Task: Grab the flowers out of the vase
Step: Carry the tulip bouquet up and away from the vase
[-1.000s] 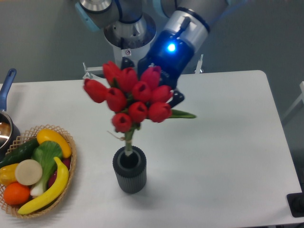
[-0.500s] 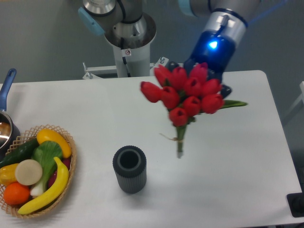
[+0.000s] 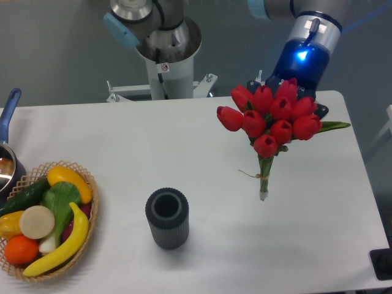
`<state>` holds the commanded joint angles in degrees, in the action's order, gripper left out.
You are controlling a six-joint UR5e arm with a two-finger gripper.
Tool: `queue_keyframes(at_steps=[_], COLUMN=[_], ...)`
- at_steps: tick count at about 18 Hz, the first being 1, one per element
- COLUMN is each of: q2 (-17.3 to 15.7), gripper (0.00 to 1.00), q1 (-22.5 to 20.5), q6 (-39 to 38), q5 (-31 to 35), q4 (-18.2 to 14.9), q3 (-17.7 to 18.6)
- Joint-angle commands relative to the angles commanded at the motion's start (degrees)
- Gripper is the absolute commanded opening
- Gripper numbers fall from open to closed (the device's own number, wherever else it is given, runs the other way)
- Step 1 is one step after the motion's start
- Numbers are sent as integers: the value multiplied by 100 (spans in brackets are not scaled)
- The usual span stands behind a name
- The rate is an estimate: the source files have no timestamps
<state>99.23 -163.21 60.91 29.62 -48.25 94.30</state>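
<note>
Although the red buds hide most of its fingers, the gripper [image 3: 293,98] is clamped on the flowers [image 3: 272,119], holding the bunch in the air above the right half of the table [image 3: 202,141] with the tied stems pointing down. To the left, well apart, the vase [image 3: 167,218] stands upright, its mouth empty.

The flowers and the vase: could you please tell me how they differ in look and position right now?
The flowers are bright red buds on green stems; the vase is a dark grey ribbed cylinder. The flowers hang off the table, carried at the gripper, stems pointing down; the vase stands upright on the table with its mouth empty. The flowers are over the table's right part; the vase sits nearer the front, left of them. The bunch spreads wider than the vase.
</note>
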Motion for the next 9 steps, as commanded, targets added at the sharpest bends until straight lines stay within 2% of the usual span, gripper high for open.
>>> queue_keyframes(at_steps=[9], q2=[-44], gripper=[44], q1=[0], q6=[-17], q5=[9], q4=[0], q3=[115])
